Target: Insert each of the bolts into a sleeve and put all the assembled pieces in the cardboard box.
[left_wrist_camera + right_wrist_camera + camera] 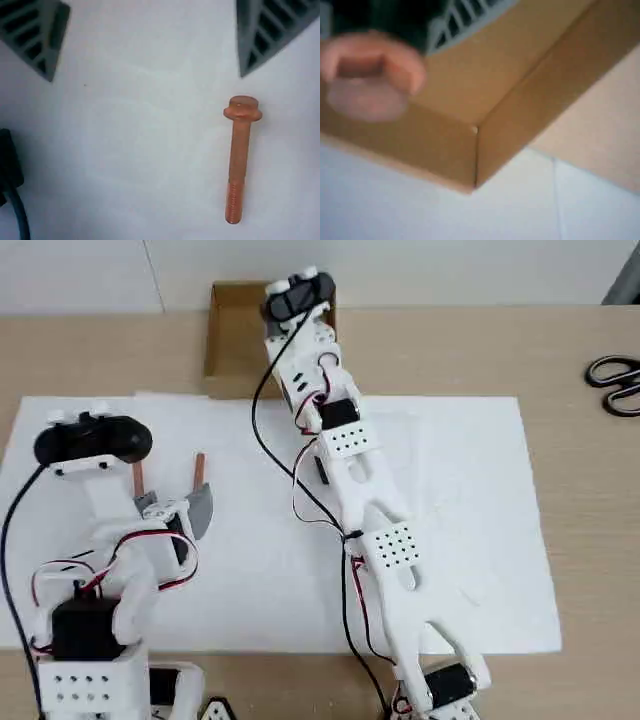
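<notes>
Left wrist view: a copper-coloured bolt (240, 160) is seen lying flat on white paper (150, 165), with a flanged head, a smooth shank and thread at the far end. Its head is near one ribbed gray finger (265, 30) of the left claw (145, 77) and apart from it; the jaws are spread wide with nothing held. In the high view, two such bolts (199, 468) lie side by side on the paper at this claw. The right arm (350, 440) is stretched over the cardboard box (235, 335) at the desk's far edge. Whether the right claw (457, 22) is open cannot be told; a blurred pinkish shape (367, 75) is seen beside it, above the box corner.
</notes>
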You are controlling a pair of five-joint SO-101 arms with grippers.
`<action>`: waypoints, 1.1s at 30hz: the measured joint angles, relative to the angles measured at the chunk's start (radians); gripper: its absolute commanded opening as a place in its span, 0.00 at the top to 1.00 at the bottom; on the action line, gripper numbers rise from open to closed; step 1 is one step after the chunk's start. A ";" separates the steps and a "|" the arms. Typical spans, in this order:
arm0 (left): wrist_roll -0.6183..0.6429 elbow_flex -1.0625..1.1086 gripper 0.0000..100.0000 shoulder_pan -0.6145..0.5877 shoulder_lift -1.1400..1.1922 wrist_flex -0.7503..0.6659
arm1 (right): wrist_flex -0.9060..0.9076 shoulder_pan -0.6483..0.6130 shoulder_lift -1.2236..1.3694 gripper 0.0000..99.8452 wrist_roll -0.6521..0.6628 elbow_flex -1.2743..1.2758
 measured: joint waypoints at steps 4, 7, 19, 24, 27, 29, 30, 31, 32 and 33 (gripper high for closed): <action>0.000 0.000 0.77 0.000 0.000 0.000 | 0.000 0.000 0.049 0.99 0.000 -0.002; 0.000 0.012 0.77 0.000 0.000 0.000 | 0.000 0.000 0.087 0.99 0.000 -0.003; 0.000 0.015 0.77 0.000 0.000 0.000 | -0.005 0.014 0.097 0.81 0.000 -0.032; 0.000 0.015 0.77 0.000 0.000 0.000 | -0.005 0.021 0.094 0.81 0.000 -0.089; 0.000 0.015 0.77 0.000 0.000 0.000 | -0.005 0.018 0.091 0.81 0.000 -0.098; 0.000 0.015 0.77 0.000 0.000 0.000 | 0.020 0.018 0.064 0.81 0.005 -0.097; 0.000 0.015 0.77 0.000 0.000 0.000 | 0.043 0.018 0.041 0.81 0.008 -0.097; 0.000 0.015 0.77 0.000 0.000 0.000 | 0.064 0.018 0.012 0.81 0.009 -0.097; 0.000 0.015 0.77 0.000 0.000 0.000 | 0.084 0.018 -0.020 0.81 0.009 -0.097; 0.000 0.015 0.77 0.000 0.000 0.000 | 0.106 0.018 -0.052 0.81 0.009 -0.097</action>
